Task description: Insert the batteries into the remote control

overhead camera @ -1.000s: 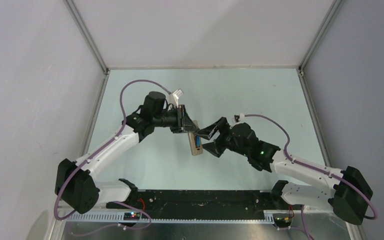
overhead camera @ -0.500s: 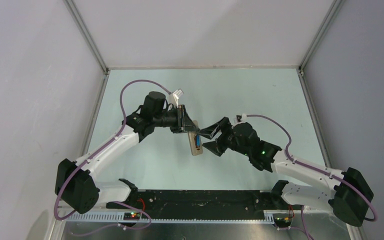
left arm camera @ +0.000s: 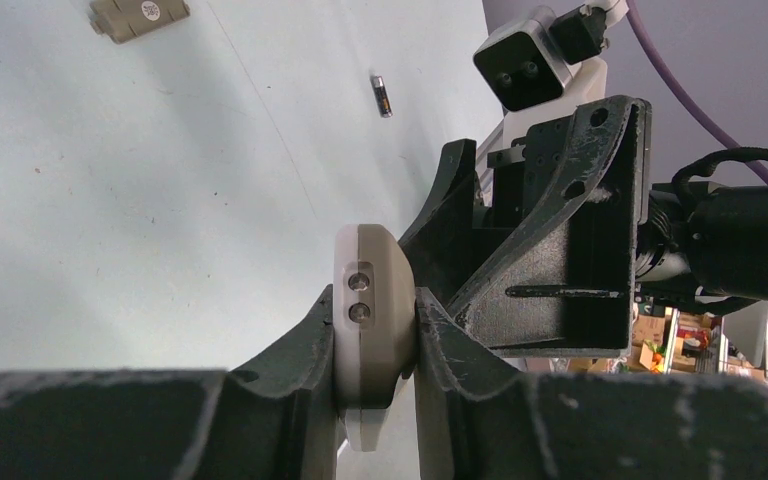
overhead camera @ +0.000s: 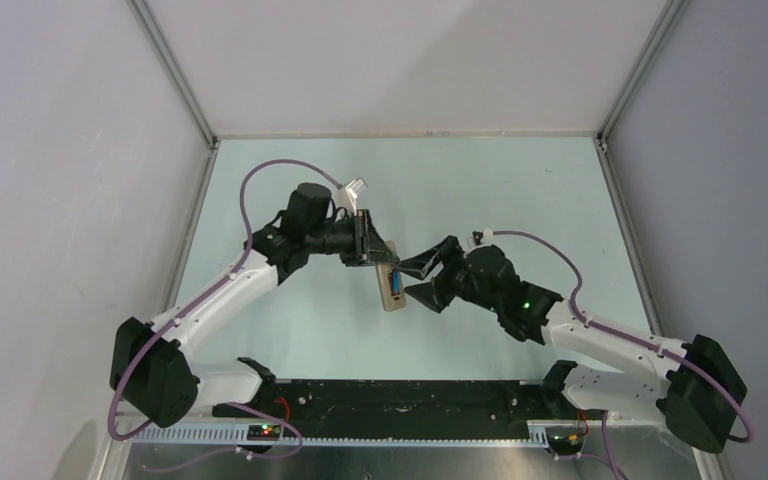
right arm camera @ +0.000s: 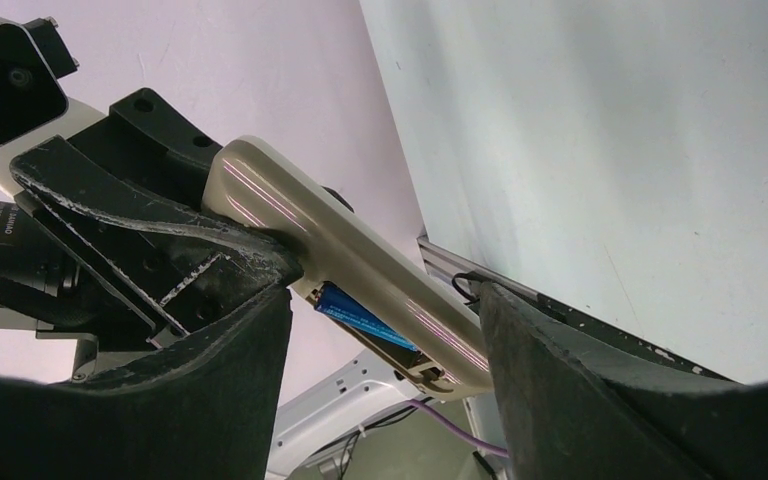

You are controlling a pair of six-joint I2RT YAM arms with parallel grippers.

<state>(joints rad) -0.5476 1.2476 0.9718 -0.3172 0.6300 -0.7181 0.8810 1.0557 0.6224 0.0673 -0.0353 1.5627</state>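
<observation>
My left gripper [left arm camera: 377,305] is shut on the remote control [left arm camera: 370,300], which it holds on edge above the table. In the top view the remote [overhead camera: 393,292] slants down out of the left gripper [overhead camera: 368,246], tan back up. A blue battery [right arm camera: 365,320] lies in the remote's [right arm camera: 360,250] recessed slot. My right gripper [right arm camera: 385,340] is open, one finger on each side of the remote's slot end, with a gap on the left side. The dark battery [left arm camera: 383,95] lies on the table beyond.
A tan battery cover [left arm camera: 138,15] lies flat on the pale table far from the left gripper. The right gripper [overhead camera: 418,280] and its wrist camera crowd the space just right of the remote. Grey walls enclose the table.
The right gripper's jaws have narrowed a little around the remote's end. The left arm and the remote have stayed in place.
</observation>
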